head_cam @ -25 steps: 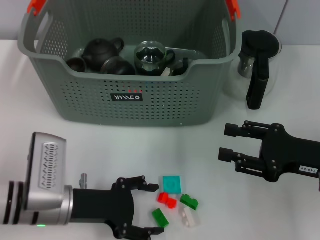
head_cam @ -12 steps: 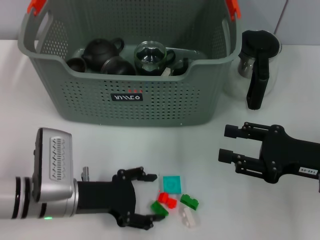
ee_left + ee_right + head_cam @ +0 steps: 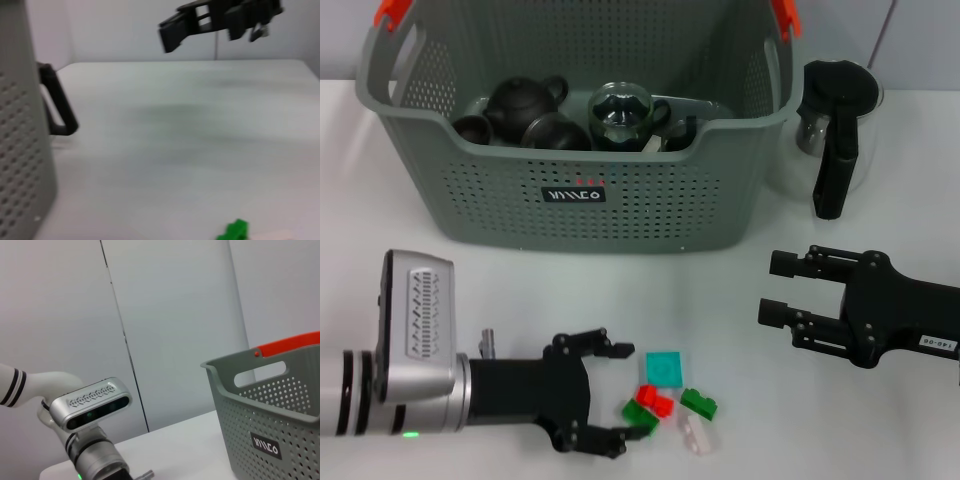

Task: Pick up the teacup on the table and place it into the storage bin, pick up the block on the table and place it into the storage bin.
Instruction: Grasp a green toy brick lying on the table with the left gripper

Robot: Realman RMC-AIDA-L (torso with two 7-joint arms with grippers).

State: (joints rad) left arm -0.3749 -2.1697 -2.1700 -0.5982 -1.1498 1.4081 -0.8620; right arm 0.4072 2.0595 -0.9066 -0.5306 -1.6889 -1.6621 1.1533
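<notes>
- Since a second ago my left gripper [image 3: 616,399] has slid forward along the table, and the dark green block [image 3: 639,414] now sits against the red block [image 3: 654,401] instead of apart from it.
- Those two blocks lie at the mouth of the spread fingers, the near fingertip touching the dark green block; nothing is pinched yet.
- Just beyond them lie the teal block [image 3: 665,367], the second green block [image 3: 699,403] and the clear block [image 3: 696,433], all close together on the table [image 3: 620,300].
- I judge the block pickup is in hand; teaware already lies inside the storage bin [image 3: 575,150].
- Next I need to ease a little further forward, centre one block between the fingers, and close without sweeping its neighbours along.
- The bin stands well beyond the blocks, so a lift and a carry over its near rim follow.
- My right gripper [image 3: 782,288] hovers with fingers apart, idle, near the glass pitcher [image 3: 835,125].
</notes>
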